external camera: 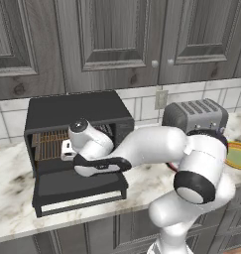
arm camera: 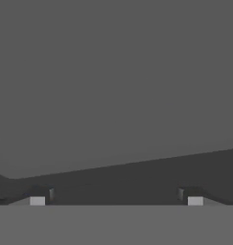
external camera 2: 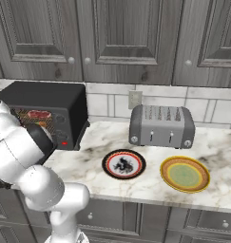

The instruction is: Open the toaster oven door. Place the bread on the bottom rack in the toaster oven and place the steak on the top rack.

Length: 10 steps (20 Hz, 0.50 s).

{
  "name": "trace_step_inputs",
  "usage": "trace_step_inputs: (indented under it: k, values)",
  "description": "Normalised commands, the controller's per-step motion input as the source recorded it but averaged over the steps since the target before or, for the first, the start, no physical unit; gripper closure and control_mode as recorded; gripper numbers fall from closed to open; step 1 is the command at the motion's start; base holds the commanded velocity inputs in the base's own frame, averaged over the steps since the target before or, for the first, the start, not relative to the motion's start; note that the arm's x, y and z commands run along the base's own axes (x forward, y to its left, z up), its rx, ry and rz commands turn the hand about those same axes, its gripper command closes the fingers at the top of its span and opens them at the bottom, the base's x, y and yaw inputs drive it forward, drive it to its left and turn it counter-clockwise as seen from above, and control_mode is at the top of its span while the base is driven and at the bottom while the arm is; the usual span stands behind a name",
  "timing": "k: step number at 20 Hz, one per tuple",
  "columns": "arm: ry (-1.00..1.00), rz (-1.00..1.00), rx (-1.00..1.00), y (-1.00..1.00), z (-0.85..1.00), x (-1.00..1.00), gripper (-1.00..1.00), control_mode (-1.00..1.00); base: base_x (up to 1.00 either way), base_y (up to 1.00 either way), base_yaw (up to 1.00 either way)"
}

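Two-finger gripper point(arm camera: 116, 199) spread wide, holding nothing, at the mouth of the toaster oven point(external camera: 77, 109), far left. Steak point(external camera 2: 39, 114) flat on the top rack point(external camera: 45, 138), long axis apparently left-right. Probably soft, limp, slippery; best pinched across its near edge. Toaster oven door point(external camera: 77, 186) folded down, pointing near.

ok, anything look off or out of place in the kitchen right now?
Nothing looks spilled, tipped or damaged. The toaster oven has its door folded down flat and the racks sit level. The silver toaster stands square, and the two plates lie flat and bare on the counter. The claw is open.
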Motion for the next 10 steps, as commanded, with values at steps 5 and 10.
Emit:
trace_step_inputs:
  k: [5,10]
  values:
    - [-0.02,0.00,0.01,-0.29,0.96,-1.00,-1.00,-1.00,0.00,0.00,0.00]
    - [0.00,0.00,0.05,-0.81,0.89,-0.71,-1.00,-1.00,0.00,0.00,0.00]
